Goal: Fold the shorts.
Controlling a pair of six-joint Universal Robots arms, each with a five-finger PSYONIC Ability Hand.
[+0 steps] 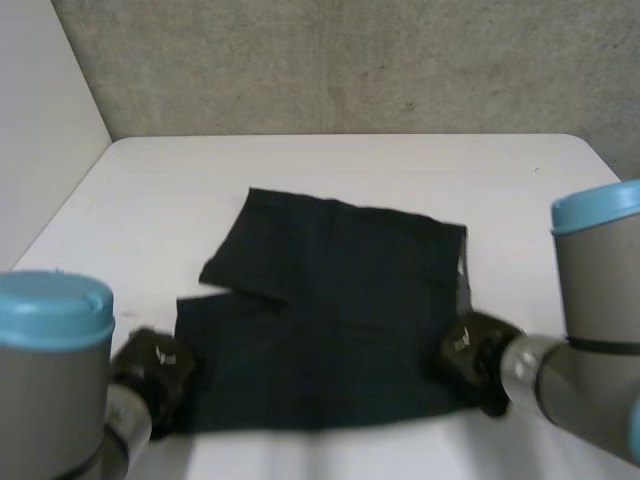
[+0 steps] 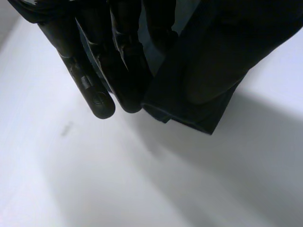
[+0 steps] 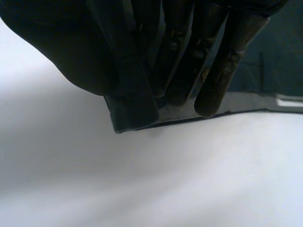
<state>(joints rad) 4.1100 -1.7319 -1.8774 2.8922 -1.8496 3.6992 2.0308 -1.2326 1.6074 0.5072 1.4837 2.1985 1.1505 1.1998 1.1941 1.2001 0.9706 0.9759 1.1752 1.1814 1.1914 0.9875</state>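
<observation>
The table carries the shorts, which lie spread flat in its middle, legs toward the robot's left. No fold seems to be made yet. The left hand pinches the near leg corner and the right hand pinches the near waist corner between thumb and fingers. I judge the whole folding remains to do.

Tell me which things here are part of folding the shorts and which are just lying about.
Job:
shorts
left hand, pinching one near corner
right hand, pinching the other near corner

Just there:
table
wall
</observation>
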